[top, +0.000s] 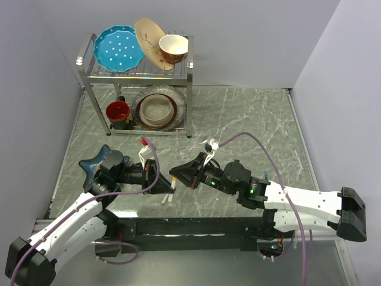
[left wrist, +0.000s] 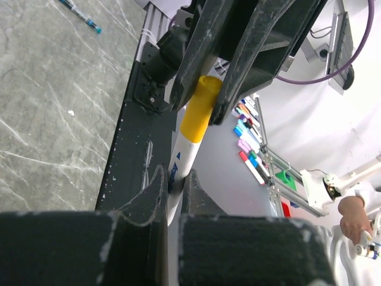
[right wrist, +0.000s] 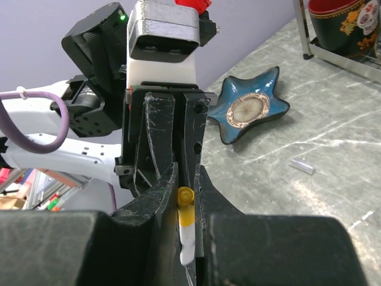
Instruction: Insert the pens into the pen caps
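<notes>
Both arms reach inward from the near edge, meeting tip-to-tip over the table (top: 256,119) at mid-width. The left gripper (top: 161,180) clamps the white pen (left wrist: 180,162) by its barrel. The right gripper (top: 176,174) pinches the yellow pen cap (left wrist: 199,110). Both are held clear of the surface.

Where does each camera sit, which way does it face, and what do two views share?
Top external: above, behind the bases, looking down on table and dish rack; left arm and right arm show.
Left wrist: on the left arm, looking past its left gripper at the right gripper.
Right wrist: on the right arm, past its own gripper at the left one and a blue star dish.
Shared: both wrist views show the yellow-capped pen.
</notes>
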